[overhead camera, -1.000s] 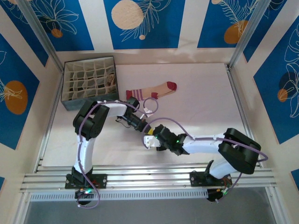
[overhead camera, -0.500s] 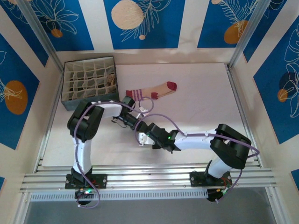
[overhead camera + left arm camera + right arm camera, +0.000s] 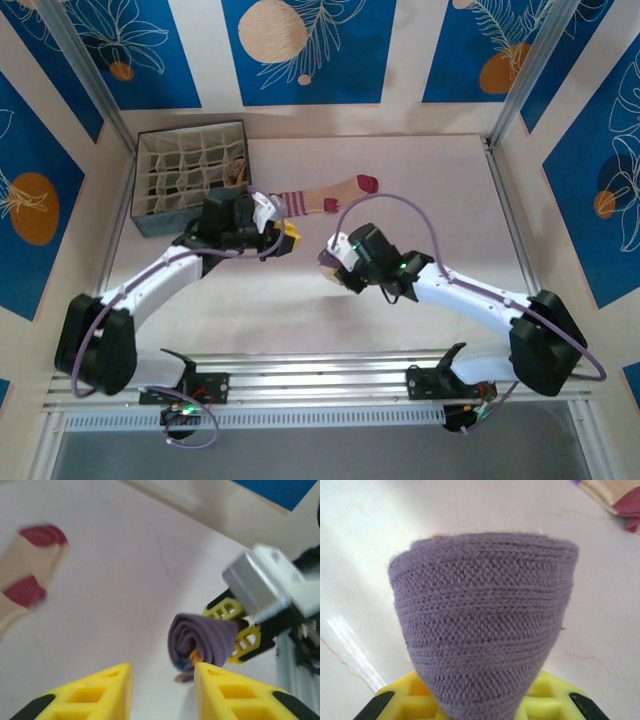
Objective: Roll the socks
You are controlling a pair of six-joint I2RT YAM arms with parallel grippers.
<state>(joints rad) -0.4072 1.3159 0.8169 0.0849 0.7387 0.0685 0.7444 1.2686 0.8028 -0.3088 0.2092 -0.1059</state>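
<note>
Fingers (image 3: 545, 700) of the right gripper (image 3: 480, 707) clamped a rolled purple knitted sock (image 3: 485, 625); left gripper (image 3: 162, 692) fingers stood slightly parted, empty, just beside it; a flat tan red-toed sock (image 3: 325, 195) lay beyond.

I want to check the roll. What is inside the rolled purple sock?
Purple spiral layers around a small orange-tan bit at the core of the purple sock. The right hand covers its far end.

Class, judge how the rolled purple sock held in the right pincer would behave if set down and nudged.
Probably soft and squashy: the rolled purple sock is ribbed knit, pinched narrower where the right pincer grips it. Its spiral end suggests it may roll when nudged, or unwind once released.
</note>
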